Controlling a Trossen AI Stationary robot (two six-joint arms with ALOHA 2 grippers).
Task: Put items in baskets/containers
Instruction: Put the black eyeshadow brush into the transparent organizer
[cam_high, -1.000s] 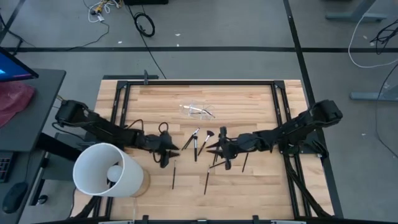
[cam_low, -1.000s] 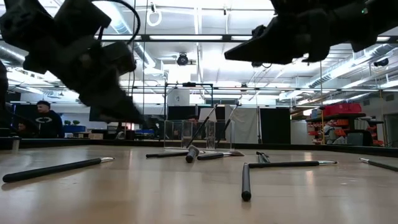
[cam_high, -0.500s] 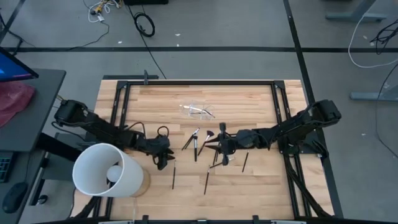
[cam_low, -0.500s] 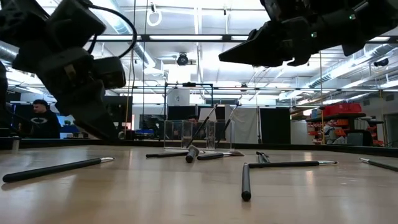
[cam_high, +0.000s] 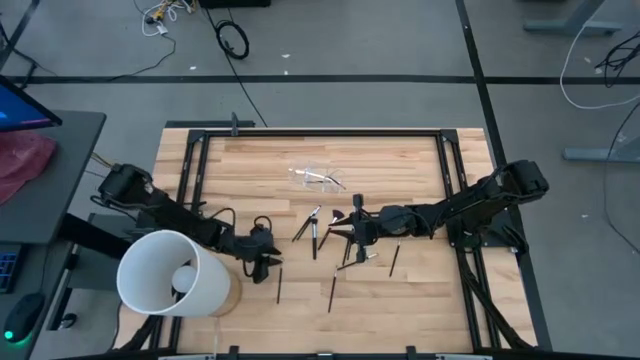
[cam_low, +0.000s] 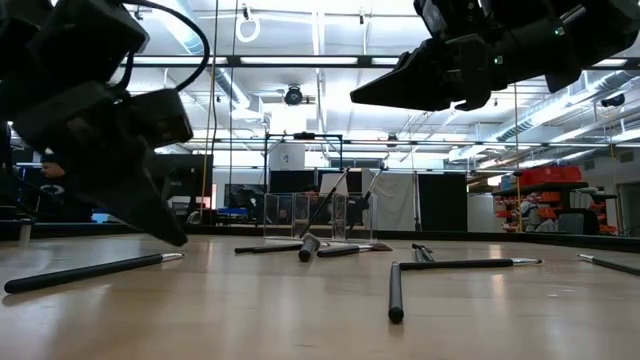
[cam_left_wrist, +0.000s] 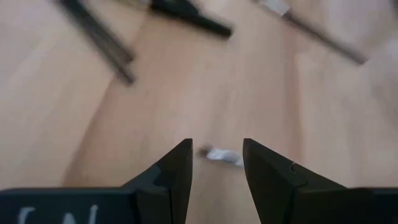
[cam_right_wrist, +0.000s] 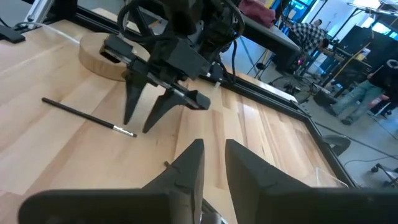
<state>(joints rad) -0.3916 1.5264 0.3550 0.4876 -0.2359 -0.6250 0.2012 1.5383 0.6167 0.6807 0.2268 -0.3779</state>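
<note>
- We are holding our left gripper (cam_high: 268, 268) low over the wooden table (cam_high: 400, 300), toward its left edge; its fingers (cam_left_wrist: 176, 171) are standing apart with nothing between them, only bare wood and a small silvery brush tip (cam_left_wrist: 221, 155) lying in the gap.
- We are keeping our right gripper (cam_high: 345, 235) raised near the table's middle; its fingers (cam_right_wrist: 189, 165) are showing a narrow gap, and we cannot tell whether they are pinching anything.
- We are seeing the makeup brushes (cam_high: 315, 232) lying scattered across the table's middle, flat on the wood, most of them between the two grippers.
- One brush (cam_high: 279, 283) is lying just beside our left gripper, and another brush (cam_high: 332, 293) is lying nearer the front edge.
- The clear holder (cam_high: 318, 178) is sitting toward the far edge, well apart from both grippers; in the low view it (cam_low: 305, 215) is standing upright with slim brush handles leaning in it.
- A large white lampshade (cam_high: 172, 275) is above the table's front-left corner, close to our left arm.
</note>
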